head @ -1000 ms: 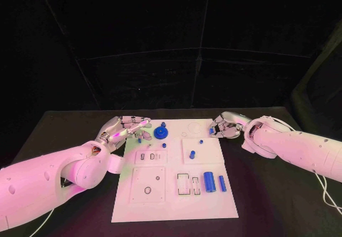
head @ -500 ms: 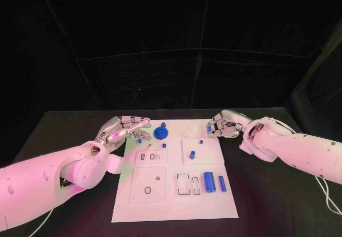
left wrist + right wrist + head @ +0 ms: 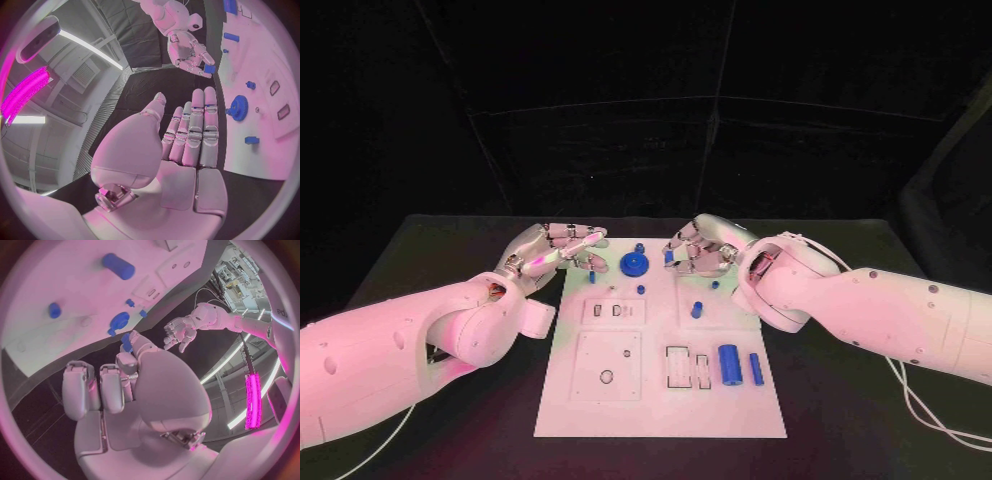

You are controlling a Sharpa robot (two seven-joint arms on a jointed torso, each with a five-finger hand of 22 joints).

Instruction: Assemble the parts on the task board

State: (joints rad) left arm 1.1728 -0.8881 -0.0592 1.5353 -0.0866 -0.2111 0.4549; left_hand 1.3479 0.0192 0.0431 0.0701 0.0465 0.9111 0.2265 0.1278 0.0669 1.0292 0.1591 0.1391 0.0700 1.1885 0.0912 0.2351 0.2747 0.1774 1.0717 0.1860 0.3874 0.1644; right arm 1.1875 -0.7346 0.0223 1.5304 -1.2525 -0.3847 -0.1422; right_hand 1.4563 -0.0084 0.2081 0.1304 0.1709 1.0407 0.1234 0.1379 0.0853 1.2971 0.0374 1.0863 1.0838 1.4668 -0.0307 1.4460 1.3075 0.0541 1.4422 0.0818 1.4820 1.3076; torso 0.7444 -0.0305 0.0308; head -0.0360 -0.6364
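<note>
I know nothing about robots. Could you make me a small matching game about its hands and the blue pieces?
1 left hand
2 right hand
3 blue gear
4 thick blue cylinder

A lying on the near right of the task board
B pinching a small blue part
C empty, fingers straight
D between the two hands

Pairs: 1-C, 2-B, 3-D, 4-A

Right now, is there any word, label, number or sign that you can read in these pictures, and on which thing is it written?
None can be read.
The task board carries only dark outlines of slots and no letters.
The blue gear and blue cylinder are plain.
The left hand and right hand show no legible marking.
</note>
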